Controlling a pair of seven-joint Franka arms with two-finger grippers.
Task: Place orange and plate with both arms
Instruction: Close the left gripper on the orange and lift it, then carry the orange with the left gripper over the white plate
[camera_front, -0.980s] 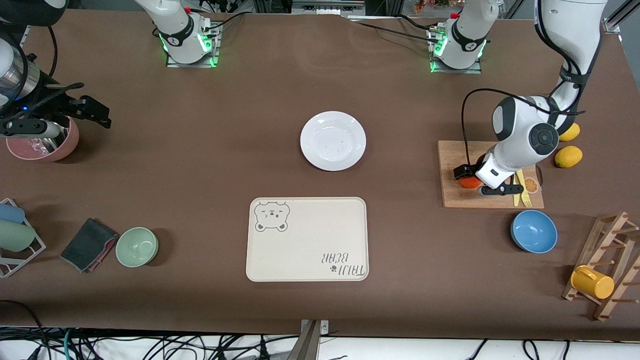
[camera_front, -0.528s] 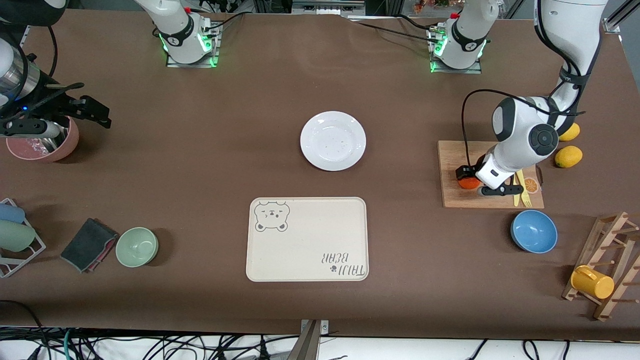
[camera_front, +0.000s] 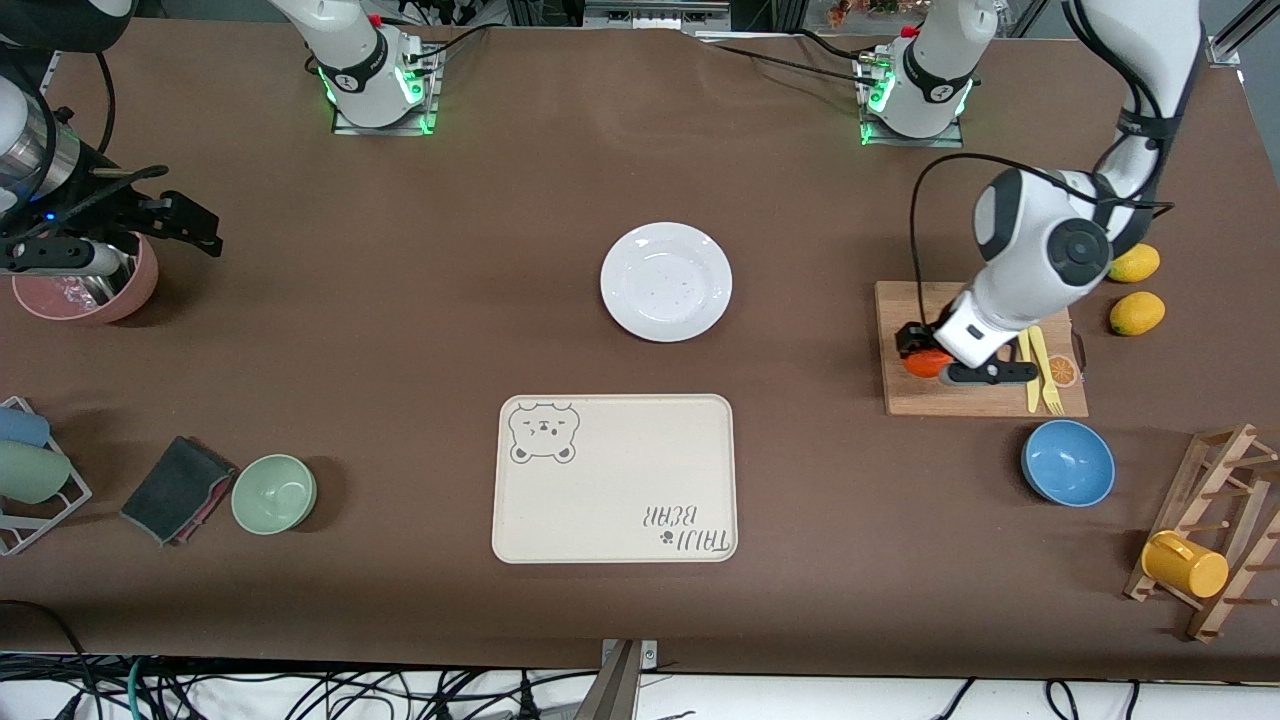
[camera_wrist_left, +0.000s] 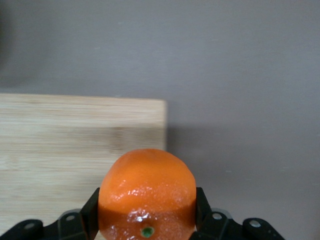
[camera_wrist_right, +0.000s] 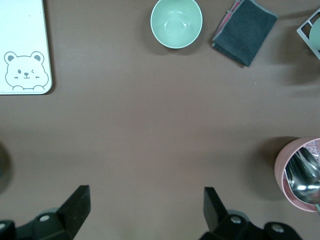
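The left gripper (camera_front: 925, 352) was clamped on the orange (camera_front: 922, 363) over the wooden board (camera_front: 905, 395). The white plate (camera_front: 666, 281) sat mid-table, farther from the camera than the tray (camera_front: 615, 478). The right gripper (camera_wrist_right: 145, 205) waited over the table's end by the pink bowl (camera_front: 85, 290), jaws wide apart.

Counts, approx 1 ea unless noted: 1 small round orange-red citrus fruit (camera_front: 924, 362); 2 yellow lemons (camera_front: 1137, 313); 1 round glossy white plate (camera_front: 666, 281); 3 bowls – pale green (camera_front: 274, 493), blue (camera_front: 1068, 463), pink w/ metal spoon (camera_front: 95, 285); 1 cream rectangular bear-print tray (camera_front: 615, 478); 1 wooden cutting board (camera_front: 975, 400); 1 yellow mug (camera_front: 1184, 565); 1 dark grey folded cloth (camera_front: 177, 490).
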